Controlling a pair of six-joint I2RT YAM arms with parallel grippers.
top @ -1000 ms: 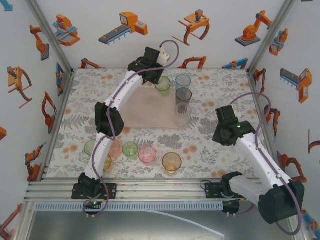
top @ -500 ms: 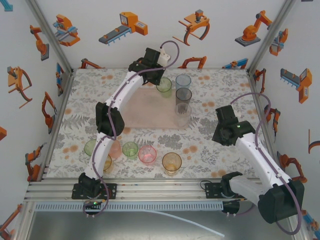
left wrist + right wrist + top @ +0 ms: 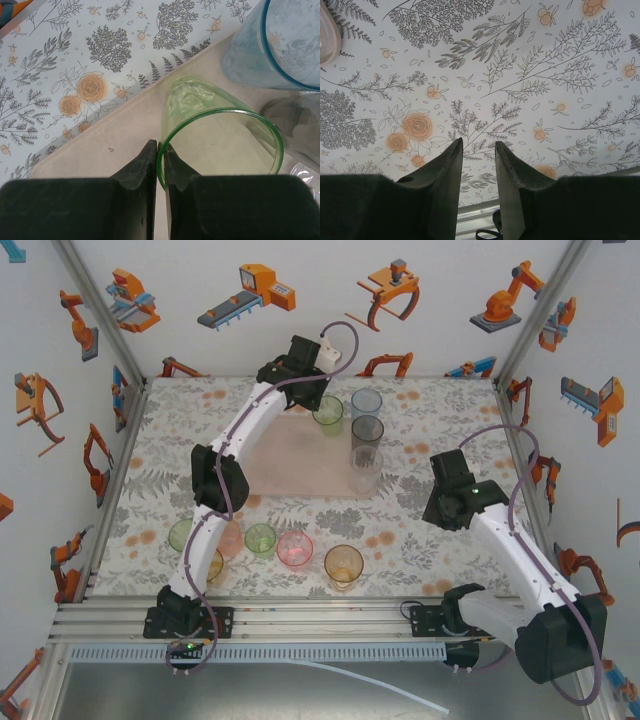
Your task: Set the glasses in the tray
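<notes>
The pale pink tray lies mid-table. Along its right side stand a pale blue glass, a smoky grey glass and a clear one. At the tray's far edge, my left gripper is shut on the rim of a green glass that rests upright on the tray. Several more glasses line the near table: green, green, pink, amber. My right gripper hangs open and empty over the floral tabletop.
The blue glass and grey glass stand close to the right of the green one. A pinkish glass is partly hidden behind my left arm. Enclosure walls bound the table, with a metal rail along the near edge.
The right arm has shifted slightly to the left. The left gripper and the green glass stay where they were.
</notes>
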